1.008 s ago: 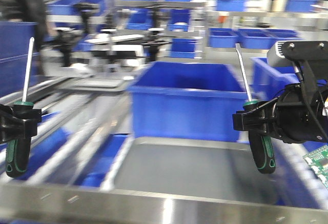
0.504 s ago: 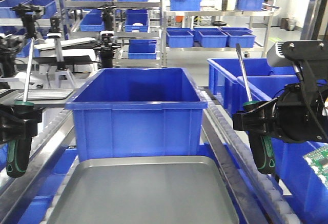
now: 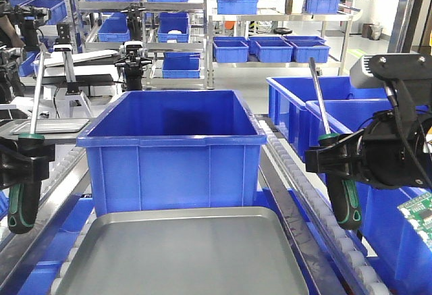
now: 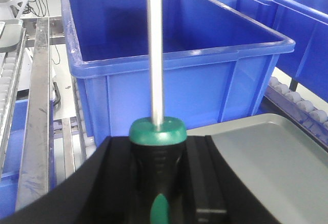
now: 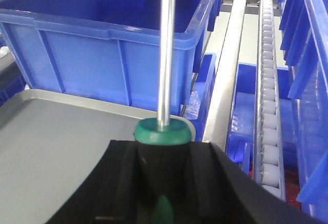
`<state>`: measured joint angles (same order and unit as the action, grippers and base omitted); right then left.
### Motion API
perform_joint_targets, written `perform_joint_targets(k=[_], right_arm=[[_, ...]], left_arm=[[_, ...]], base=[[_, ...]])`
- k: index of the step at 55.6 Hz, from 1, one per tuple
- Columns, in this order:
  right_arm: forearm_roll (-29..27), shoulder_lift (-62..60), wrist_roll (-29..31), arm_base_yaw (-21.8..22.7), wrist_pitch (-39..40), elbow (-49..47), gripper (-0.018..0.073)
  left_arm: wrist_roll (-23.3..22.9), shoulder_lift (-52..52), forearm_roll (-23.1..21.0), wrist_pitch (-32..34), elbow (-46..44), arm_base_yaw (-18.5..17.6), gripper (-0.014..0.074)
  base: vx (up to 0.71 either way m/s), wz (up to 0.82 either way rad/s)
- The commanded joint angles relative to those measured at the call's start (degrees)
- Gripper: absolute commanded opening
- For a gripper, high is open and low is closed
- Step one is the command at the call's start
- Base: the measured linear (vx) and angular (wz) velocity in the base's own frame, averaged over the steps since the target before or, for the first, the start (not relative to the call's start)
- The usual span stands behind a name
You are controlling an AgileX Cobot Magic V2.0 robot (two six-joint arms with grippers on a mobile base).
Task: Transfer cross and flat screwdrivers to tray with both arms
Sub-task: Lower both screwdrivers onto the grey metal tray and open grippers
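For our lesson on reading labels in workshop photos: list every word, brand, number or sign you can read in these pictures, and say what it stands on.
None can be read.
Screwdriver handles: black and green, no readable brand.
Blue bin and grey tray: plain, no label.
Green circuit board at the right edge: tiny marks, too small to read.
Grippers: no lettering visible.

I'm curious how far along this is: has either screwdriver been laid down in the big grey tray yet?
No; the grey tray lies bare, while each gripper holds a screwdriver upright beside it, left and right.
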<state>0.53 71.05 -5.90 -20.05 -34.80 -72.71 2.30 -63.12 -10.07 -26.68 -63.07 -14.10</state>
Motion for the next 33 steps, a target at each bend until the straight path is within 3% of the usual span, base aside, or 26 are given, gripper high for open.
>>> perform_joint_targets(k=[1, 8, 20, 27, 33], right_arm=[[0.5, -1.7, 0.5, 0.2, 5.1, -1.8, -0.0008], [-0.5, -1.7, 0.1, 0.2, 5.7, -1.8, -0.0008], [-11.2, 4.2, 4.9, 0.1, 8.7, -1.8, -0.0008], [-20.7, 9.6, 14.2, -0.5, 9.0, -1.8, -0.0008], [-25.5, 13.9, 23.6, -2.9, 11.7, -1.8, -0.0007]], left_arm=[[-0.5, 1.2, -0.7, 5.0, -1.6, -0.2, 0.0003], [-0.5, 1.2, -0.8, 4.9, -1.6, -0.2, 0.0003], [0.2, -4.0, -0.8, 6.6, -1.6, -2.1, 0.0003], [0.1, -9.2, -1.3, 8.2, -1.6, -5.6, 0.0004], [-0.1, -13.8, -3.8, 11.2, -1.6, -7.7, 0.0009]], base=[[0.0, 0.0], [0.0, 0.0], [0.0, 0.0], [0.0, 0.0], [0.0, 0.0]])
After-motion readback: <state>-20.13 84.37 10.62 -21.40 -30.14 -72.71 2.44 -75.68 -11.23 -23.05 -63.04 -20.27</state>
